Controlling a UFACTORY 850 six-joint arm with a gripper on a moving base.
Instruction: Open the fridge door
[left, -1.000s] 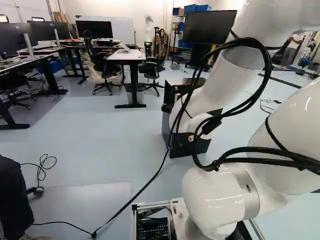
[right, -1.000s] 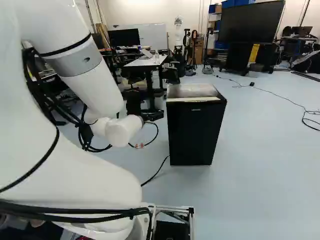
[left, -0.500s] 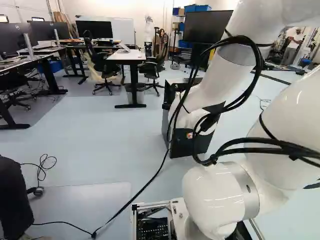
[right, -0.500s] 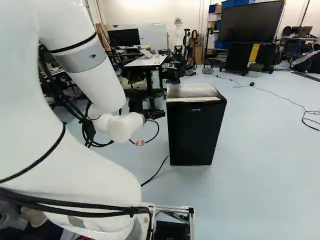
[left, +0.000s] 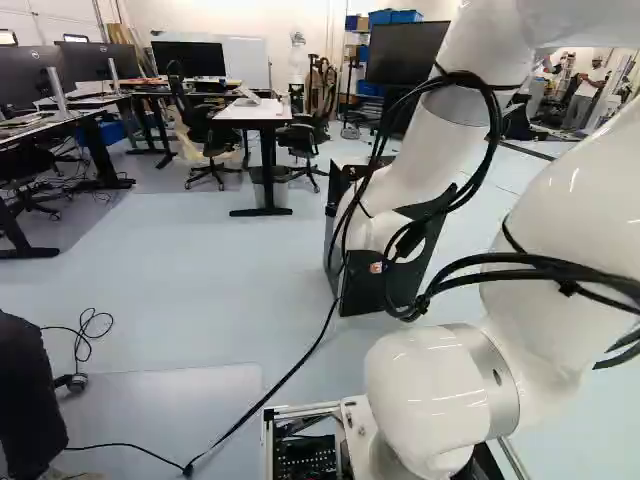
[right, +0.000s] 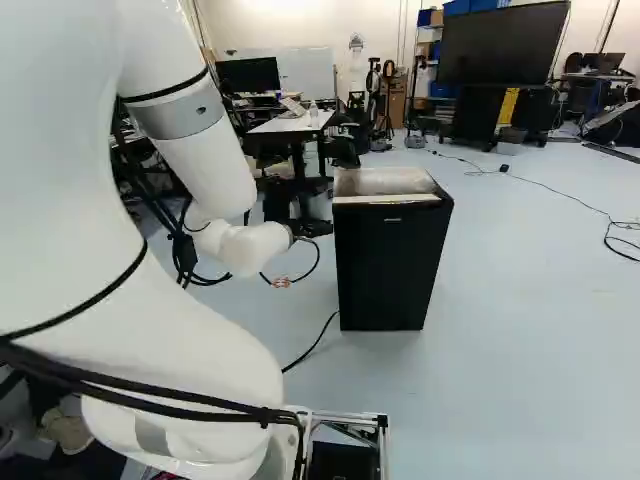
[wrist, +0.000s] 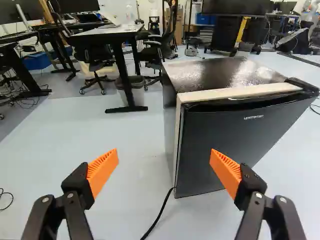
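Orange pads (wrist: 102, 171) stood apart, claw (wrist: 164, 156) released; one pad likely needed easing gently into fridge door (wrist: 230, 145) seam (wrist: 180, 150) along edge opposite hinge (wrist: 302, 86).

A white robot arm (left: 560, 220) looped with black cables (left: 496, 120) partly hides a boxy black fridge (left: 360, 300) on a pale blue floor (left: 200, 290); a white-topped, black-legged table (left: 253, 112) stands beyond, between black office chairs (left: 207, 138).

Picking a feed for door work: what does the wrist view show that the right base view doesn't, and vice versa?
Wrist only: fridge side wall; tool clearly open, orange pads apart.

Right base only: white arm, metal base frame.

Both: fridge top, door looking shut, cord at its foot, desk beyond.
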